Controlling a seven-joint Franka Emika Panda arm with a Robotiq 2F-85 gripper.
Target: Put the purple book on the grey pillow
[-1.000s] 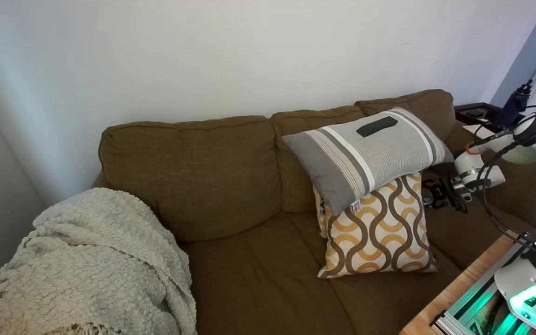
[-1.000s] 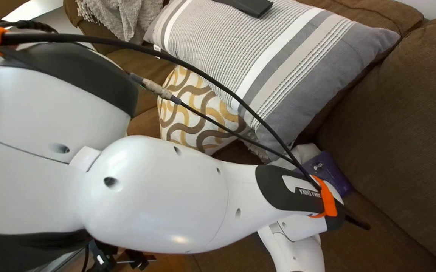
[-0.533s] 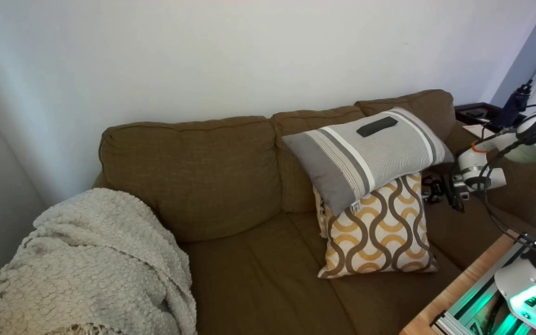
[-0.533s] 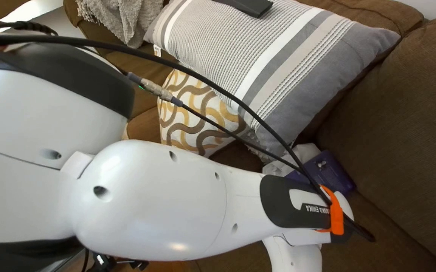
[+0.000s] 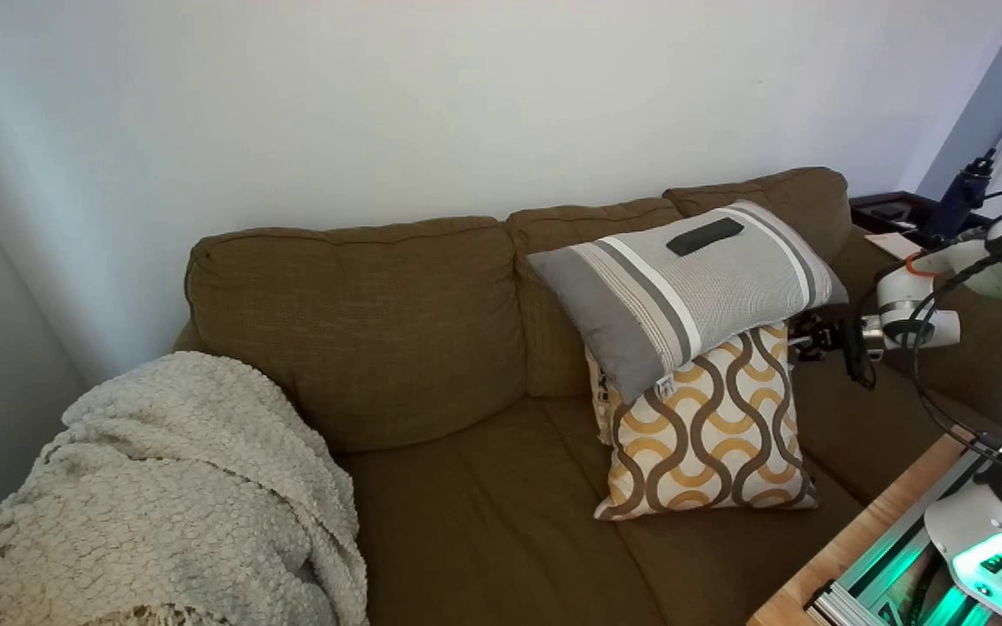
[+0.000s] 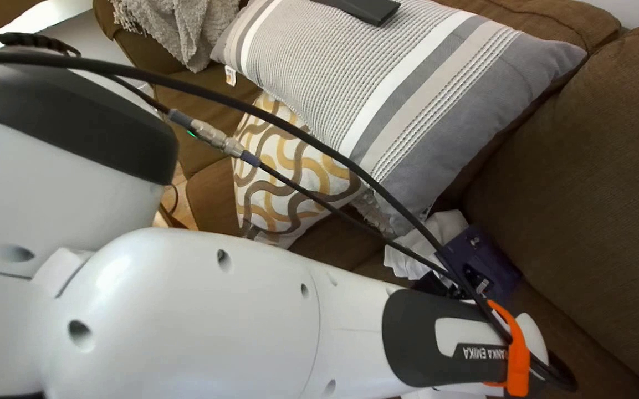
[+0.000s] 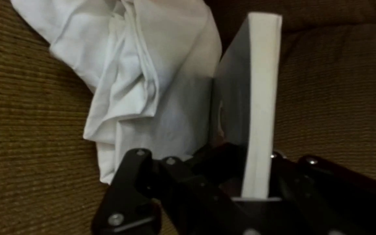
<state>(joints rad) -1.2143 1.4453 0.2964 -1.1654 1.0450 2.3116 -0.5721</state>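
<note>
Purple book (image 7: 262, 94): straddled by tool (image 7: 256, 156) in wrist view, white cloth (image 7: 161, 78) at 9 o'clock; clamped. Likely grasp step. Next: lift onto grey pillow (image 6: 408, 94), 11 o'clock in exterior view.

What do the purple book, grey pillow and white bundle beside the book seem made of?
Purple book: paper inside, by its smooth off-white page edge; cover likely card, finish unclear.
Grey pillow: woven fabric cover, matte, going by the ribbed texture; filling hidden.
White bundle: probably thin matte cloth, judging by its soft folds; fibre unclear.
</note>
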